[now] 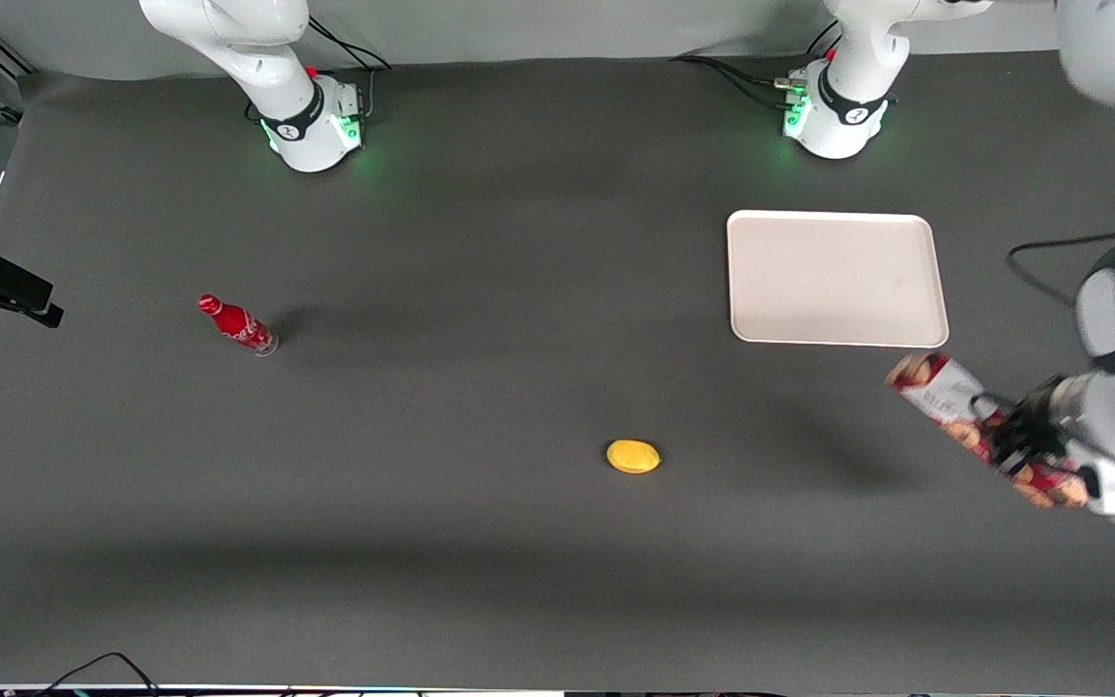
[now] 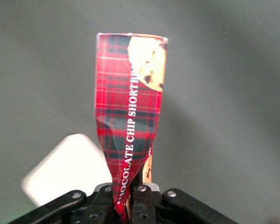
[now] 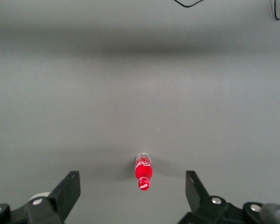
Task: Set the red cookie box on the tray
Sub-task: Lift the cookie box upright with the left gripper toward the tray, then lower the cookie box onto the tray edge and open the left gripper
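Note:
The red cookie box (image 1: 949, 399) hangs in the air, tilted, held around its middle by my left gripper (image 1: 1014, 440). It is nearer the front camera than the cream-white tray (image 1: 836, 278) and just off the tray's near corner. In the left wrist view the tartan box (image 2: 128, 112) sticks out from the gripper (image 2: 128, 198), whose black fingers (image 2: 142, 205) are shut on its squeezed middle. A corner of the tray (image 2: 65, 165) shows below the box. The tray holds nothing.
A yellow oval object (image 1: 633, 456) lies on the dark mat nearer the front camera than the tray. A small red soda bottle (image 1: 236, 324) stands toward the parked arm's end of the table, also seen as a bottle (image 3: 143, 171) from the right wrist.

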Robot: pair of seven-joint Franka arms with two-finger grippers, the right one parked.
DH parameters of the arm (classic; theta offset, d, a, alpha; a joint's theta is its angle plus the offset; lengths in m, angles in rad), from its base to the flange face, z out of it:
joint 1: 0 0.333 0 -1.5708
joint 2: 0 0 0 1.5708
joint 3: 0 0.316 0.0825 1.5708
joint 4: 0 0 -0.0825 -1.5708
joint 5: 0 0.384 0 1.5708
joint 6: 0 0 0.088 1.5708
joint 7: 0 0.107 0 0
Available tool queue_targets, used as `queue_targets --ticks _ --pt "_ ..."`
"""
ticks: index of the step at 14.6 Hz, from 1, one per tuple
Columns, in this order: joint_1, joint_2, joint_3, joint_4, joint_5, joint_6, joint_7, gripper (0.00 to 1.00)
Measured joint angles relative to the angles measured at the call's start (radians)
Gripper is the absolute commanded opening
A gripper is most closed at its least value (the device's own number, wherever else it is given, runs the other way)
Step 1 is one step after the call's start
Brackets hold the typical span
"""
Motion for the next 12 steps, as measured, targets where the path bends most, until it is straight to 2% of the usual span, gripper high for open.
queue_targets --ticks 3,6,12 --pt "0.006 -0.097 0.025 0.004 0.0 -0.22 0.343 0.0" --pt "0.007 -0.198 0.037 -0.141 0.0 -0.252 0.565 0.0" --pt "0.013 -0.486 0.106 -0.811 0.008 0.15 0.776 0.0"
